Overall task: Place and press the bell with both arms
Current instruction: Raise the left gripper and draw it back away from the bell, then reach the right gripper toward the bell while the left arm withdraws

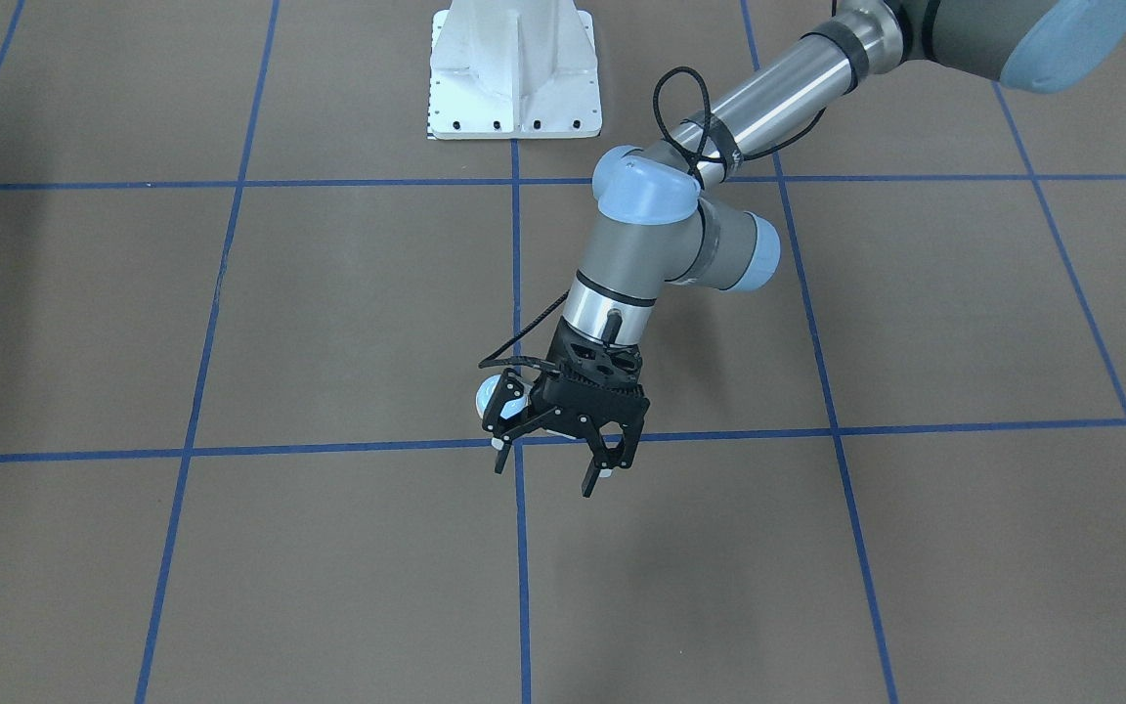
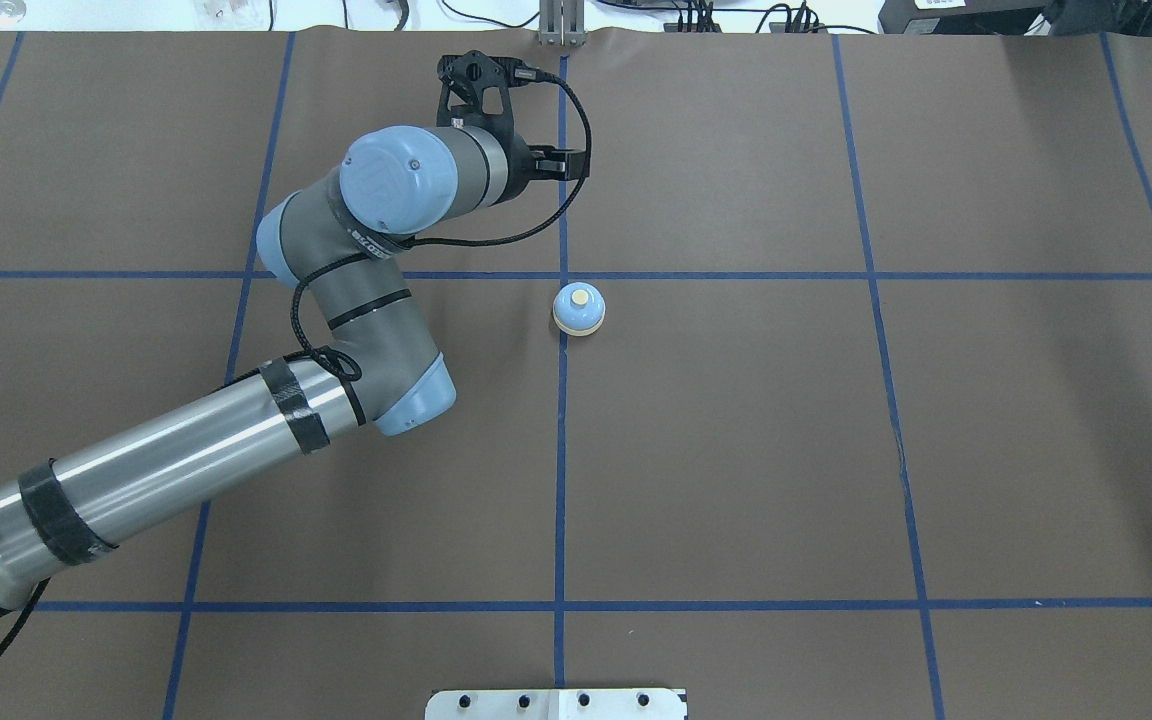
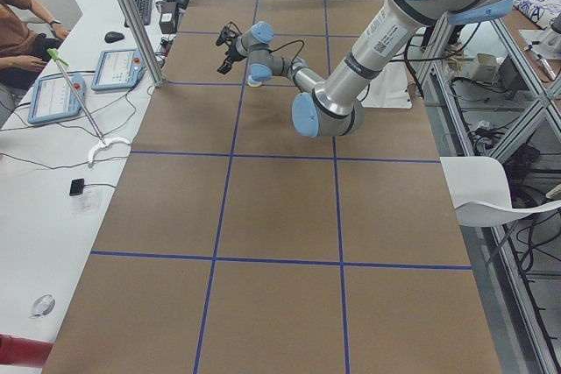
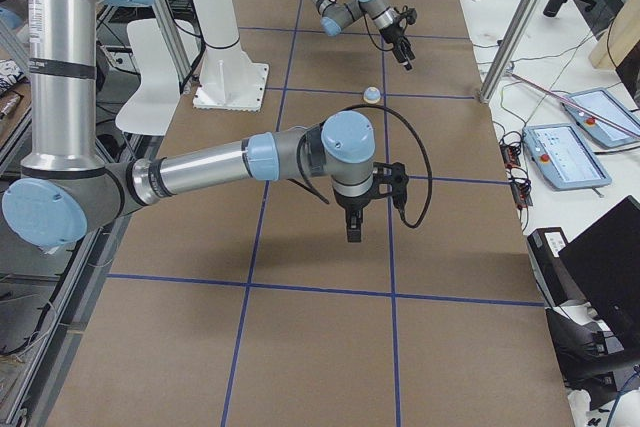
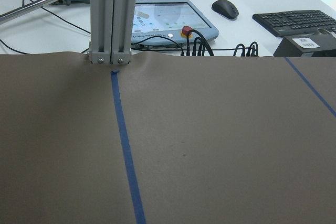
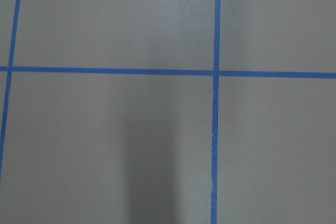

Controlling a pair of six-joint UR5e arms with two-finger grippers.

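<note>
Bell (image 2: 579,308): one item, light-blue dome with cream base ring (image 2: 579,329) and cream button (image 2: 581,297). It stands upright and free on the worktop (image 2: 836,450), just beside a crossing of the blue tape lines (image 2: 561,450). That spot is about midway between the two ends and somewhat nearer the operators' edge than the robot's edge.

Handling, my estimate: light, with a rigid shell. The smooth dome would likely slip out of a pinch taken high, so I would take hold low, across the base ring. The button should give under a straight downward push. An off-centre push may skate or tip so light a piece on the paper cover.

Left tool (image 1: 545,474): spread wide, with nothing between its fingers. It is raised above the worktop on the operators'-edge side of the bell and apart from it.

Right tool (image 4: 353,232): pointing down over the worktop toward the right end, well apart from the bell. Only the side camera shows it, so I cannot tell whether it is spread or closed.

Obscured: from the front-facing camera the left tool covers part of the bell, leaving much of the dome in view. Neither wrist camera shows the bell or any fingers. The right one gives only cover and tape. The left one shows the edge post (image 5: 107,19) and a tablet (image 5: 168,22) beyond.
</note>
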